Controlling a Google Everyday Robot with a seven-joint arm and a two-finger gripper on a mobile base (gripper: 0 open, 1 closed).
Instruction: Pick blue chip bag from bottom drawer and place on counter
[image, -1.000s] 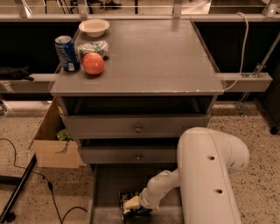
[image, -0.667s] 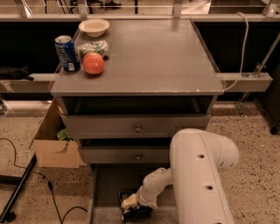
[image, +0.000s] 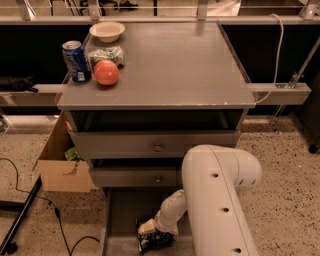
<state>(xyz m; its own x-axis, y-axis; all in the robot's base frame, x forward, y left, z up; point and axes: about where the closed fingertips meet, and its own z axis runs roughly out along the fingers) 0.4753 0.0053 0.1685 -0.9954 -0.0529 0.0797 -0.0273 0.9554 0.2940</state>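
The gripper (image: 149, 229) is pressed onto the blue chip bag (image: 157, 240) at the front of the bottom drawer (image: 120, 212); whether the bag is gripped cannot be told. Above that drawer, the white arm (image: 220, 190) has been shifted left since earlier.

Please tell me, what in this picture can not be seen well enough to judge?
All in the camera view.
- The blue chip bag: the gripper, low in the bottom drawer, covers its upper part; whether it is gripped cannot be told.
- The bottom drawer: its right side is behind the white arm, and its front is cut off by the lower edge.
- The packet on the counter: print too small to read.
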